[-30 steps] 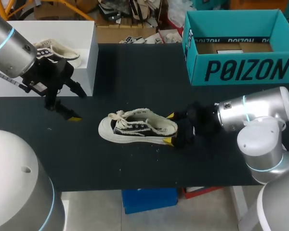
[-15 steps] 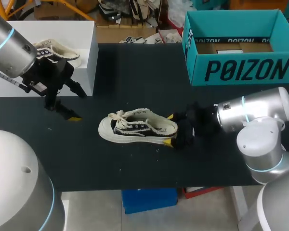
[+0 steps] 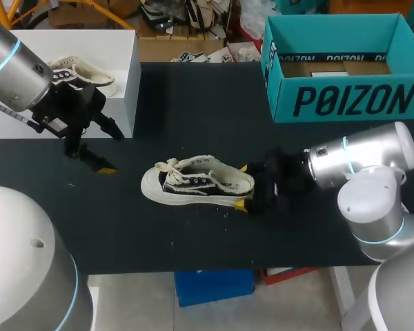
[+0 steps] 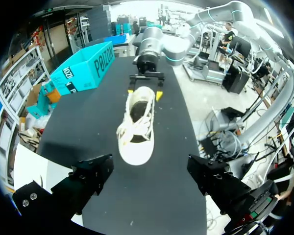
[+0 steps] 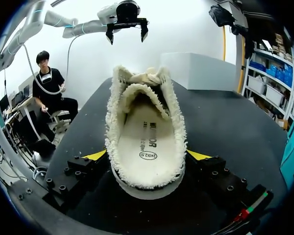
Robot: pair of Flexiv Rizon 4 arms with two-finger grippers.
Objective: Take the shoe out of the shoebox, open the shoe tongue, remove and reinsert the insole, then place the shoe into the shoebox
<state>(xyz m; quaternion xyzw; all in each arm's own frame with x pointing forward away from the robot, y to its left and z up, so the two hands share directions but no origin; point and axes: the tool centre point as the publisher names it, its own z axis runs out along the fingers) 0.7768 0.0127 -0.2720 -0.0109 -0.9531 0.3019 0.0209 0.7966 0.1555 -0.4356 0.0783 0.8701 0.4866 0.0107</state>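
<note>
Heel of the shoe point(image 3: 196, 183) gripped both sides by my right hand point(image 3: 242, 185), shoe upright on worktop point(image 3: 193, 103), left hand point(image 3: 100, 150) open, empty, well off its toe.

We're seeing the shoe point(image 3: 193, 185) sitting upright on its sole mid-table, toe pointing to our left. Cream low-top, black side panels, white toe cap, fuzzy collar, laces in. Its heel is sitting between the right gripper point(image 3: 241, 184) fingers, both yellow tips touching it. The insole point(image 5: 148, 139) is lying flat inside, cream with print. The shoebox point(image 3: 345, 102), teal and open-topped, is standing at the far right, well apart from the shoe.
</note>
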